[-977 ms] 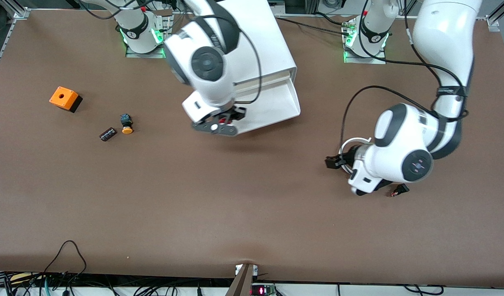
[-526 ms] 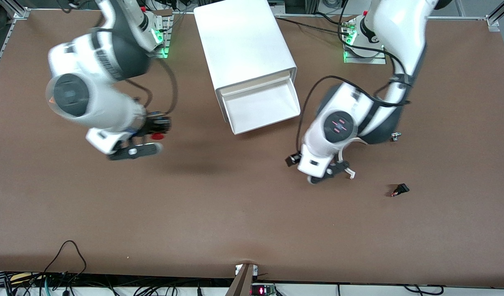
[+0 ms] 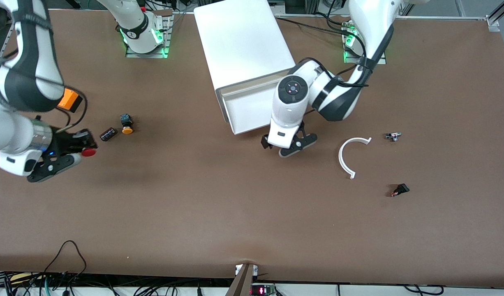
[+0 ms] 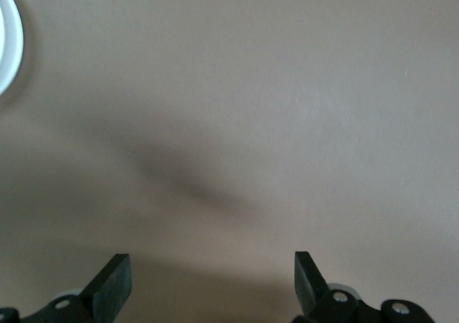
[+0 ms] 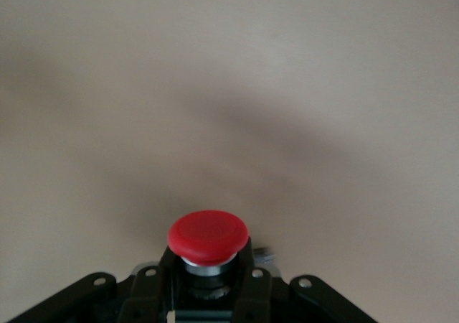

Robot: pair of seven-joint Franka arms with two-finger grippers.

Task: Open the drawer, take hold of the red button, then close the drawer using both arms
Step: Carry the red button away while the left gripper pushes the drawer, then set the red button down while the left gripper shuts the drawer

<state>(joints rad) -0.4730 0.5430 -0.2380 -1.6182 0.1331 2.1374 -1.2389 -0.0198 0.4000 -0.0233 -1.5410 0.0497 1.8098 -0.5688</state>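
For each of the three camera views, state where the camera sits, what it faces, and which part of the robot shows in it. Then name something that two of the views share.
Front view: high across the table, facing both arm bases; shows both arms, the cabinet and its open drawer.
Left wrist view: on the left arm's wrist, facing bare table; shows the open left pincer.
Right wrist view: on the right arm's wrist, facing bare table; shows the right pincer shut on the red button.
Shared: the red button appears in the front and right wrist views; the white curved piece in the front and left wrist views.
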